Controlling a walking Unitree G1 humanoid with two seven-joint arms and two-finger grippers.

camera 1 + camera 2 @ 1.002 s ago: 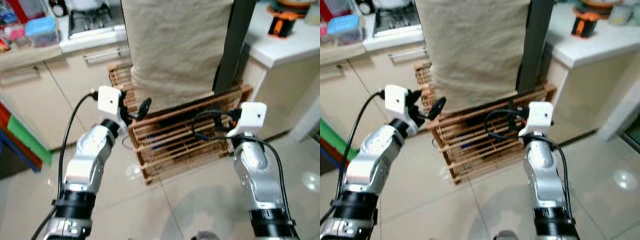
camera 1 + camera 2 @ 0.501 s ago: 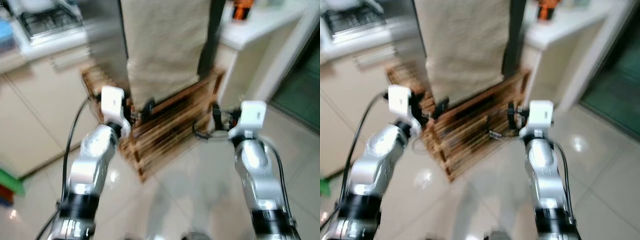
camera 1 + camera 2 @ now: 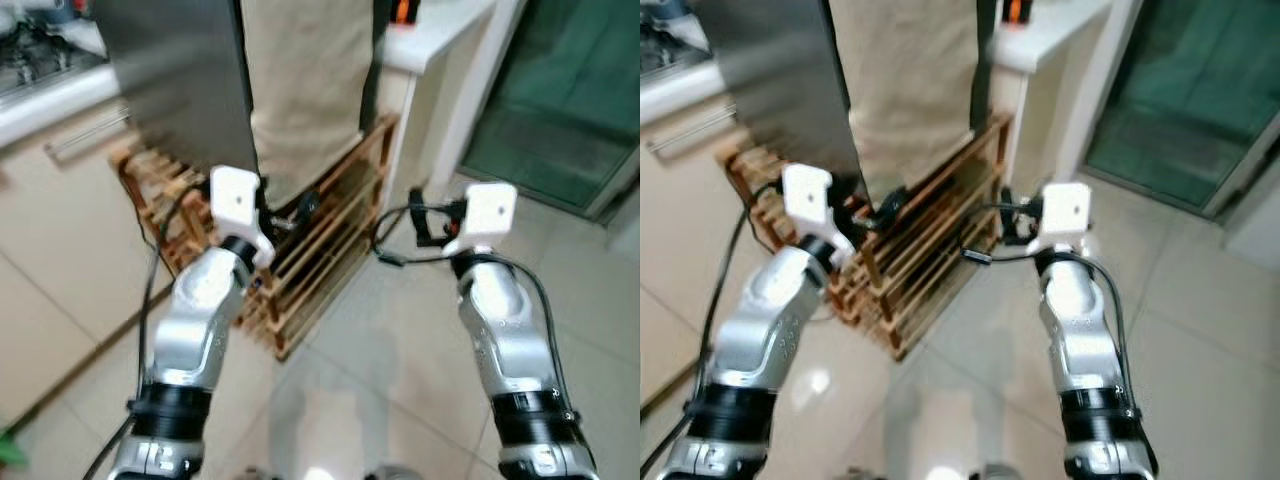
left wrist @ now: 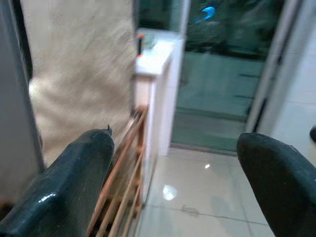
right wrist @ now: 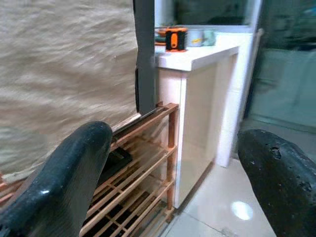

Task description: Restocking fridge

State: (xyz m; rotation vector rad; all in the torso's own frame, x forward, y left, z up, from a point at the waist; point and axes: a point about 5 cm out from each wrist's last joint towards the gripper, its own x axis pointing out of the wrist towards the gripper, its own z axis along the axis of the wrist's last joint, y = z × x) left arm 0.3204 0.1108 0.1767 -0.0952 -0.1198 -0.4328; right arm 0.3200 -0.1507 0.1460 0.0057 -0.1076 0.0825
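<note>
From the head, a slatted wooden rack (image 3: pixel 320 245) stood below a hanging beige cloth (image 3: pixel 305 80); the left gripper (image 3: pixel 300 208) hovered over the rack, the right gripper (image 3: pixel 418 215) beside it. In each wrist view, the fingers (image 4: pixel 74 187) (image 5: pixel 69 182) were spread apart, empty, facing past the rack.

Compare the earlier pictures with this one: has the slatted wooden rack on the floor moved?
No. The slatted wooden rack still stands under the beige cloth, beside the white counter. The whole view has shifted, so the camera turned.
</note>
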